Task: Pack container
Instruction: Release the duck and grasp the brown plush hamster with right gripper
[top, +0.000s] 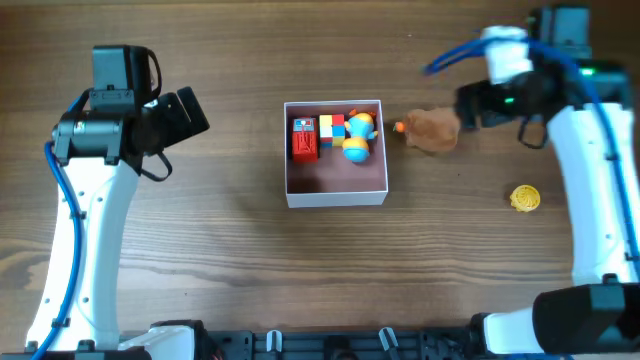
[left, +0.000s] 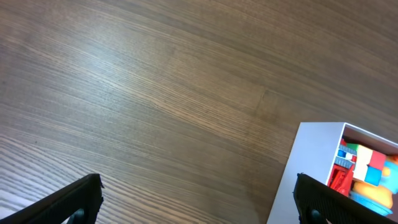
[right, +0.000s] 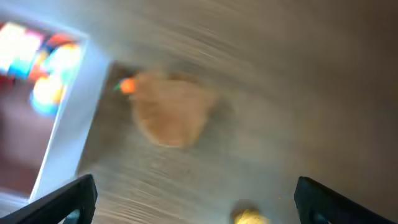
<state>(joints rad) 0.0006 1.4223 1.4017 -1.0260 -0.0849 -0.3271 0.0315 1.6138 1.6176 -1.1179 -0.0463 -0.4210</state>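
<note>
The container is a shallow square white-walled box with a dusty pink inside at the table's middle. It holds a red toy, a coloured block toy and a blue and yellow toy. A brown plush toy with an orange tip lies just right of the box; it also shows, blurred, in the right wrist view. A small yellow toy lies further right. My right gripper is open and empty above the plush toy. My left gripper is open and empty, left of the box.
Bare brown wooden table surrounds the box. The arm bases stand at the front left and front right edges.
</note>
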